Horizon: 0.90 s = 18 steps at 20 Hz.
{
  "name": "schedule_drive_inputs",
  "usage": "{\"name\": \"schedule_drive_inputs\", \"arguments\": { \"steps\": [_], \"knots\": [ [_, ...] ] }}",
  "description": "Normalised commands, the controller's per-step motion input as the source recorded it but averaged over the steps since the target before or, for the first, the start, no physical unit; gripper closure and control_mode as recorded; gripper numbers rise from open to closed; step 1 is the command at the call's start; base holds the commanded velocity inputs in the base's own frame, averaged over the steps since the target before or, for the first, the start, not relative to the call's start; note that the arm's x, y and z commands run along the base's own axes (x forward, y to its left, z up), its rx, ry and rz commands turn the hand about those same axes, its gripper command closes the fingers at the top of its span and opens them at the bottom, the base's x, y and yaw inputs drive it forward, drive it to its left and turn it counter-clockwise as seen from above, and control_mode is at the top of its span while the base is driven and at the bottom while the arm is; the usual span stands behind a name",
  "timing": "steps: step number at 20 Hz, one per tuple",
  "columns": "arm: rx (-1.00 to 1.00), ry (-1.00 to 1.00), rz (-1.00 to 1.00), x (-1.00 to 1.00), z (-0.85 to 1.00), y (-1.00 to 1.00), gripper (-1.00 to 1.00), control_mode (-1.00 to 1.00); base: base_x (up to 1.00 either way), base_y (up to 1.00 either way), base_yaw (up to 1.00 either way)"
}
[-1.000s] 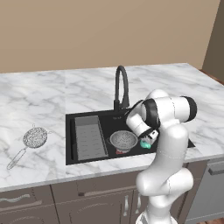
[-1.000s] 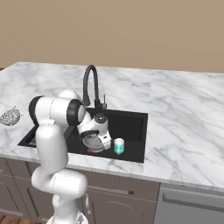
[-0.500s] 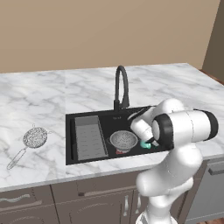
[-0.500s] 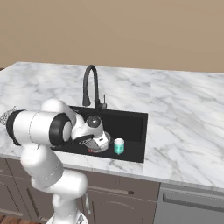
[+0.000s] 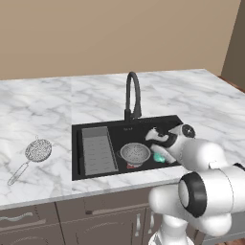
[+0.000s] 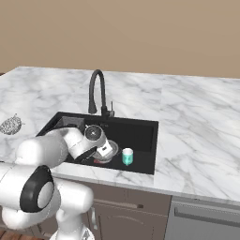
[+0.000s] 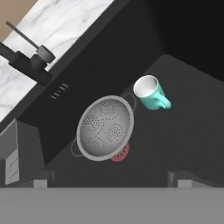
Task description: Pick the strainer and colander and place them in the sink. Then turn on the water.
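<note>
Gripper [image 7: 109, 183] hangs wide and empty above the colander [image 7: 105, 128] in the sink [image 5: 143, 123]; strainer [image 5: 37, 150] lies on the counter [image 5: 43, 110], far left.

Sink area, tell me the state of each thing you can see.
colander: upright in the sink, released
strainer: lying on the counter
mug: upright in the sink
faucet: no water running
gripper: open above the colander
</note>
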Motion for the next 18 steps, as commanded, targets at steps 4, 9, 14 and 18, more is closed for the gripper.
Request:
{"name": "schedule_drive_inputs", "arguments": {
  "steps": [4,9,14,18],
  "knots": [
    [-0.09,0.02,0.03,-0.20,0.91,0.00,-1.00,-1.00,0.00,0.00,0.00],
    [-0.12,0.06,0.05,-0.33,0.82,0.00,-1.00,-1.00,0.00,0.00,0.00],
    [-0.11,0.09,0.09,-0.47,0.65,0.01,-1.00,-1.00,0.00,0.00,0.00],
    [-0.07,0.01,0.08,-0.55,0.39,0.00,-1.00,-1.00,0.00,0.00,0.00]
  ]
}}
